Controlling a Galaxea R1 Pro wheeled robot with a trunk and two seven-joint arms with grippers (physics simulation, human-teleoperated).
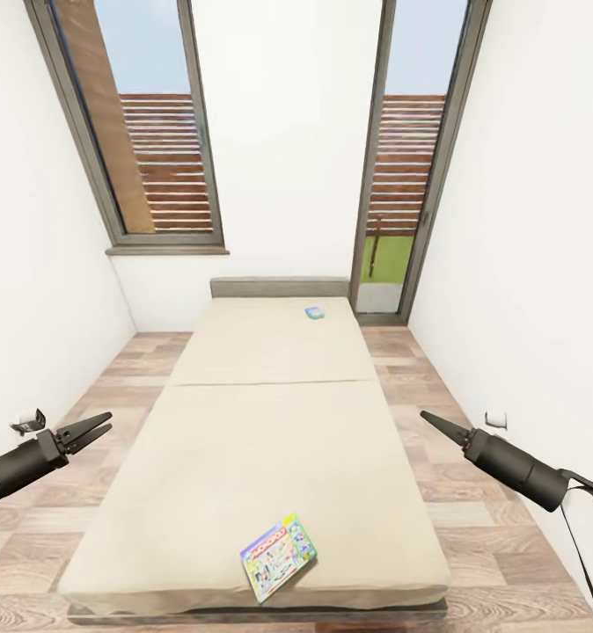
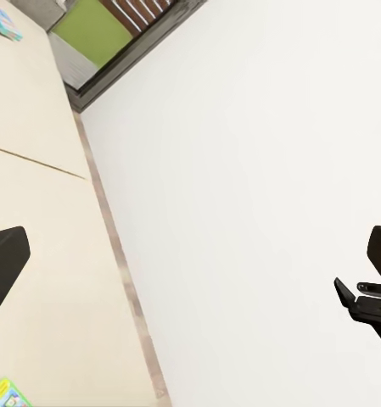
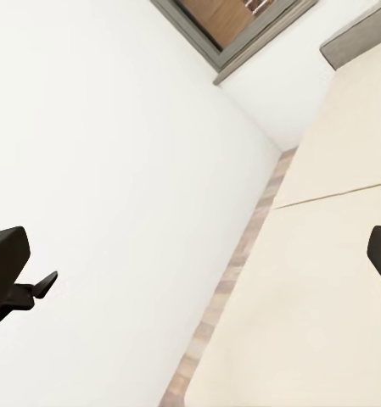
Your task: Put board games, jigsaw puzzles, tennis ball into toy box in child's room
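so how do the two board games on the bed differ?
The near board game lies by the foot edge of the bed, turned at an angle, its colourful printed face plain to read. The far board game lies near the headboard, shows smaller in the head view, and looks pale blue, its print too small to tell. Both lie flat, untouched.

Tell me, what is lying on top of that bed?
Two board games lie on the bed: a colourful one near the foot, a small one near the headboard. Nothing covers them.
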